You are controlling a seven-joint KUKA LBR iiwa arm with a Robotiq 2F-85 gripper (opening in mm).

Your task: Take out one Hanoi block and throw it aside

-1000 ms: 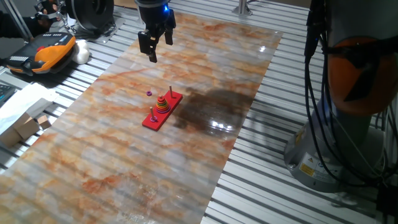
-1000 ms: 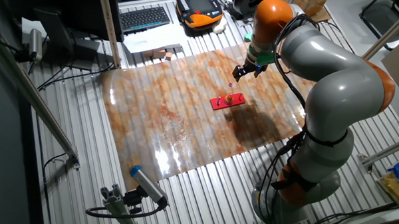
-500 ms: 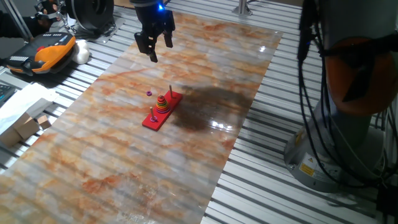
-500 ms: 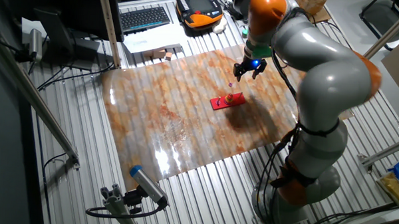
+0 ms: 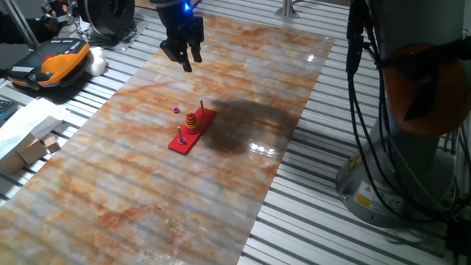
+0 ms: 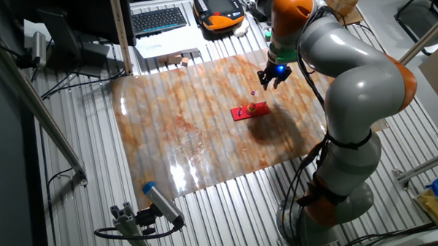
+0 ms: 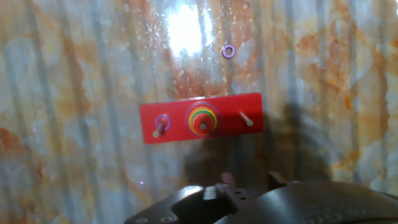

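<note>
My gripper (image 5: 185,57) hangs high in the upper left of the one fixed view, well above the marbled table (image 5: 243,88) and well apart from the red base board (image 5: 192,131), which sits lower, near the middle of the frame. The 2 fingers look a little apart and nothing shows between them — though at this size I cannot be sure of that. The Hanoi block (image 7: 202,123) I want is the red ring crowning the coloured stack on the middle peg; in the hand view it lies just left of centre, above the dark bulk of my own hand at the bottom edge. So the block is down and forward from me, and I judge the coming move to be a long descent straight over that peg. The board's long axis runs left to right in the hand view, 3 pegs in a row: a small purple ring (image 7: 163,122) sits on the left peg, the right peg (image 7: 246,119) is bare and leans a little. Those 2 neighbours flank the stack closely — my fingers should straddle it across the board, not along it. A loose purple disc (image 7: 228,51) lies on the table in the upper part of that view, clear of my path.
</note>
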